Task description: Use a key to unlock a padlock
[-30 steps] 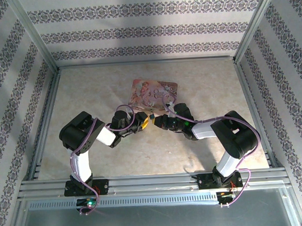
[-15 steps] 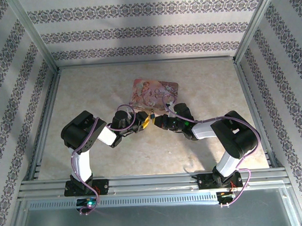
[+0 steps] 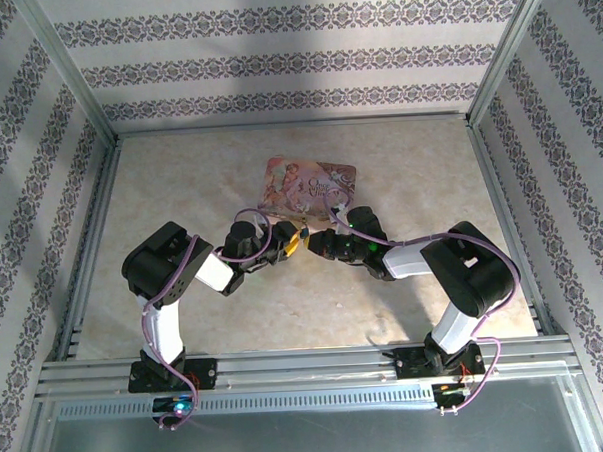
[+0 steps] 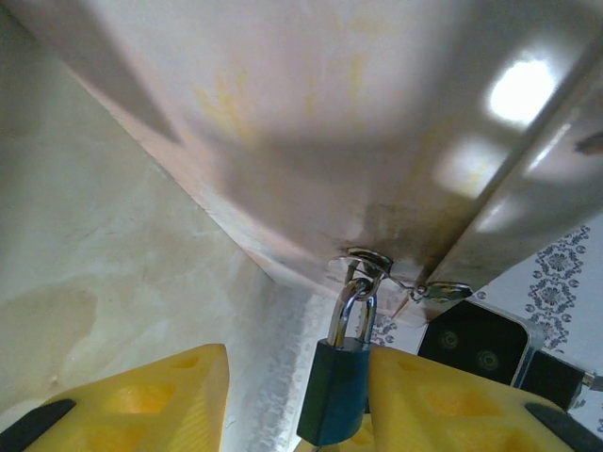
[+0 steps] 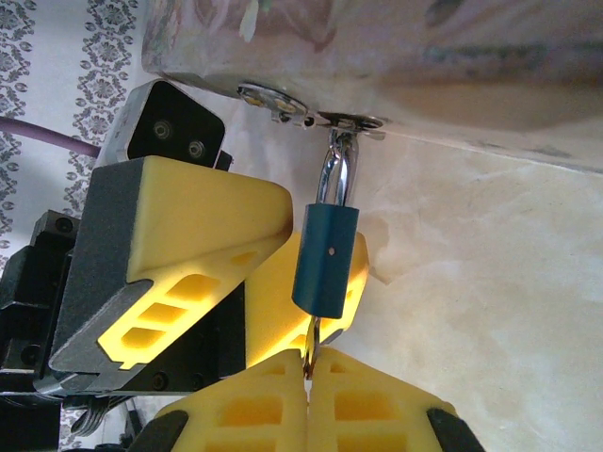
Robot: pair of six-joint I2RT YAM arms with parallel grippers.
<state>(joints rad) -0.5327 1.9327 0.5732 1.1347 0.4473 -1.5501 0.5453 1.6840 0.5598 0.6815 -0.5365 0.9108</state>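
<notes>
The small blue padlock (image 5: 328,259) hangs by its silver shackle from the latch (image 5: 344,121) on the pink tin (image 5: 424,56). My right gripper (image 5: 308,367) is shut on the thin silvery key (image 5: 310,347). The key's tip is in the bottom of the padlock. My left gripper (image 4: 294,363) is open around the padlock (image 4: 341,391). The lock body rests against its right finger (image 4: 443,395), and a gap separates it from the left finger (image 4: 151,400). In the top view both grippers meet at the padlock (image 3: 304,229), just in front of the tin.
The pink picture tin (image 3: 310,181) lies flat on the beige table (image 3: 179,181), which has metal rails (image 3: 308,364) and patterned walls around it. A second key or ring (image 4: 443,290) hangs at the latch. The left gripper's yellow fingers (image 5: 188,226) crowd the padlock's left side.
</notes>
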